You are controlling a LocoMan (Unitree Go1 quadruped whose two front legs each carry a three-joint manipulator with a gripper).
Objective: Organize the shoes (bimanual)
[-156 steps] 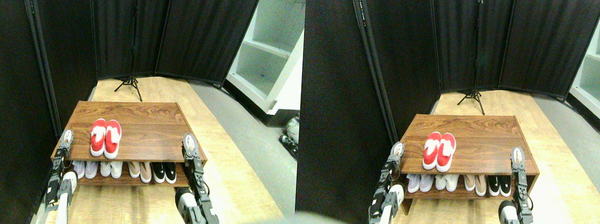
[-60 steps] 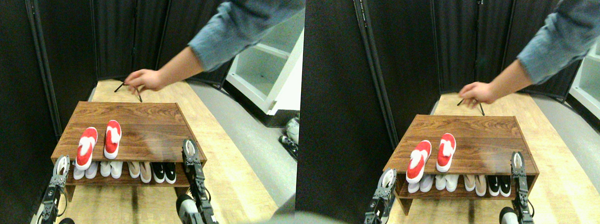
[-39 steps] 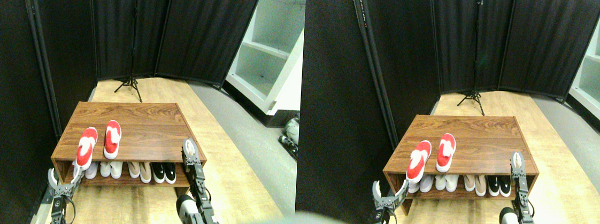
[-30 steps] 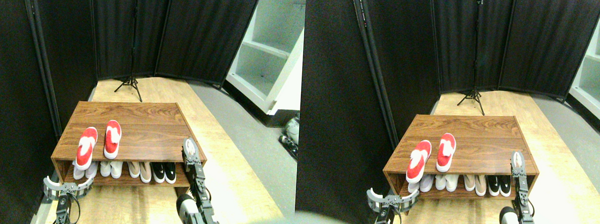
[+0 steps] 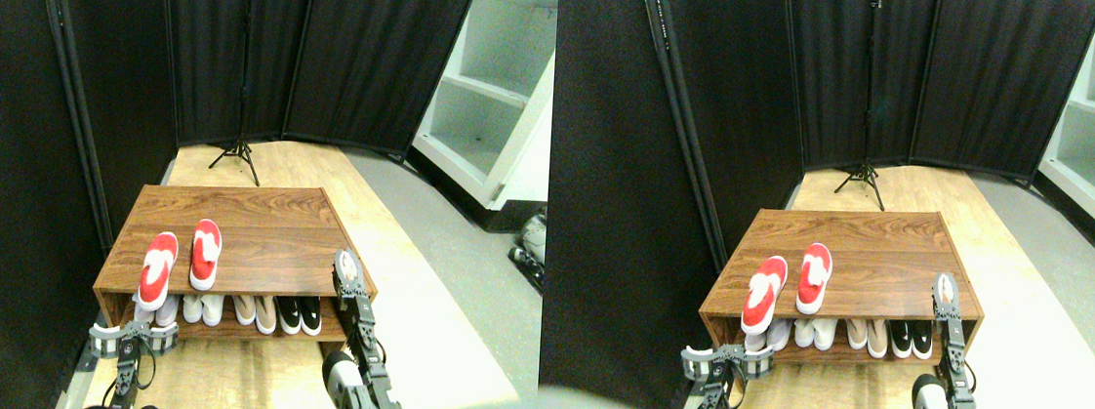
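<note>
Stereo pair view: the left claw [image 5: 132, 337] sits low at the near left, just in front of the near left corner of the wooden shoe rack [image 5: 282, 239], with its two pale jaws spread wide sideways and nothing between them. It hangs below the top board, level with the lower shelf, and touches no shoe. The right claw [image 5: 346, 270] stands upright against the near right corner of the rack, its tip level with the top board; whether its jaws are parted or pressed together cannot be told at this size.

On the top board, toward the left, lie the two red shoes. The left red shoe [image 5: 154, 269] is nearer the front edge and tilted, its heel sticking out past the board's lip above the left claw. The right red shoe [image 5: 205, 254] lies a little farther back and straighter. A narrow strip of wood shows between them, so they are apart and not parallel.

On the lower shelf a row of pairs stands heel-out: white shoes [image 5: 203, 309] at left, beige shoes [image 5: 256, 311] in the middle, black shoes [image 5: 299, 315] at right.

Beyond the rack, a tripod [image 5: 236, 156] stands on the floor before the black curtain. A white shelving unit [image 5: 490, 94] stands at the far right.
</note>
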